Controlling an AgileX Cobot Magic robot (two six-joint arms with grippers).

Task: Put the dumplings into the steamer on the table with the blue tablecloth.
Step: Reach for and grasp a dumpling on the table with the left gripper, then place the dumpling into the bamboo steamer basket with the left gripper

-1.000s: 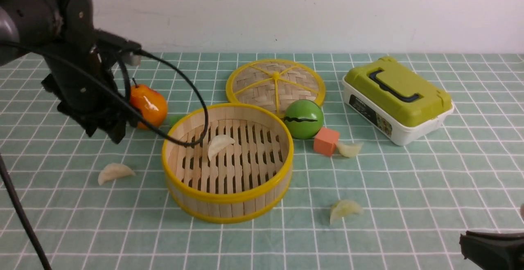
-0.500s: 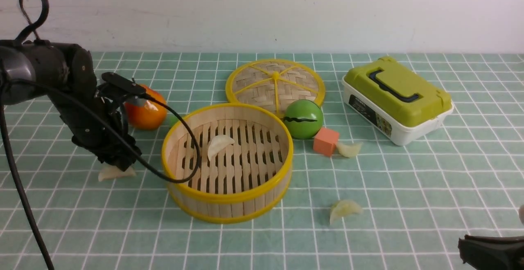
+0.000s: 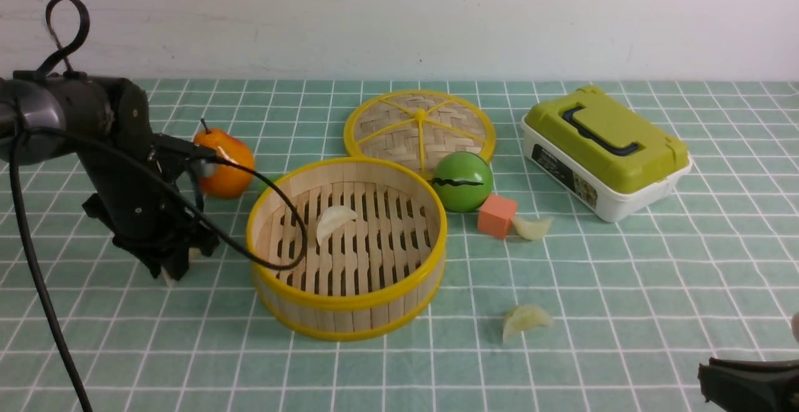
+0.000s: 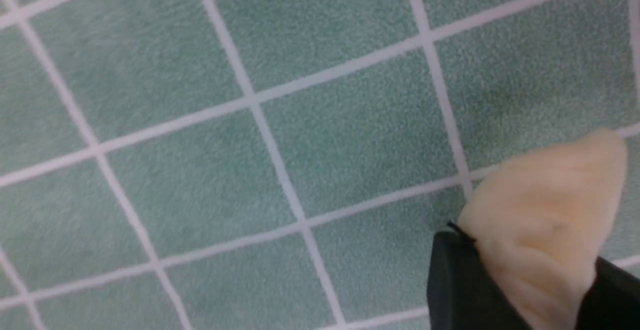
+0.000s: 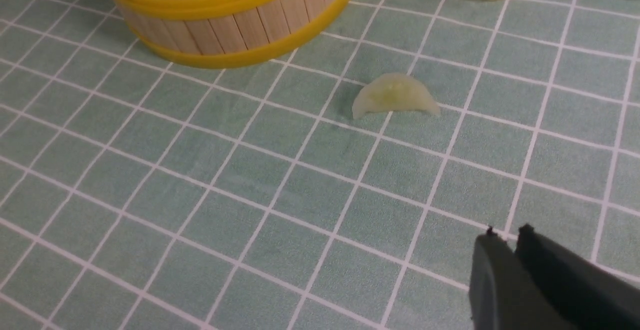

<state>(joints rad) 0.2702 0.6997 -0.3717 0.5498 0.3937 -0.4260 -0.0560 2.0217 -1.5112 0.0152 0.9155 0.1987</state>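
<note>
The steamer (image 3: 347,304) stands mid-table on the table with the blue tablecloth (image 3: 624,287), with one of the dumplings (image 3: 334,220) on its slats. My left gripper (image 3: 175,268) is down on the cloth left of the steamer, shut on a second dumpling (image 4: 545,210), which the front view mostly hides. Two more lie loose: one dumpling (image 3: 532,227) beside the orange cube, another dumpling (image 3: 524,319) in front right of the steamer, also in the right wrist view (image 5: 395,95). My right gripper (image 3: 708,368) hangs shut and empty at the near right corner.
Behind the steamer lies its woven lid (image 3: 419,125). A green ball (image 3: 462,181) and an orange cube (image 3: 497,215) sit at its right, an orange pear (image 3: 225,161) at its left. A green-lidded box (image 3: 605,150) stands at the right. The left arm's cable (image 3: 274,212) droops over the steamer's rim.
My left arm came down from beside the pear onto the dumpling left of the steamer, and its jaws closed on it. The right gripper has stayed put.
</note>
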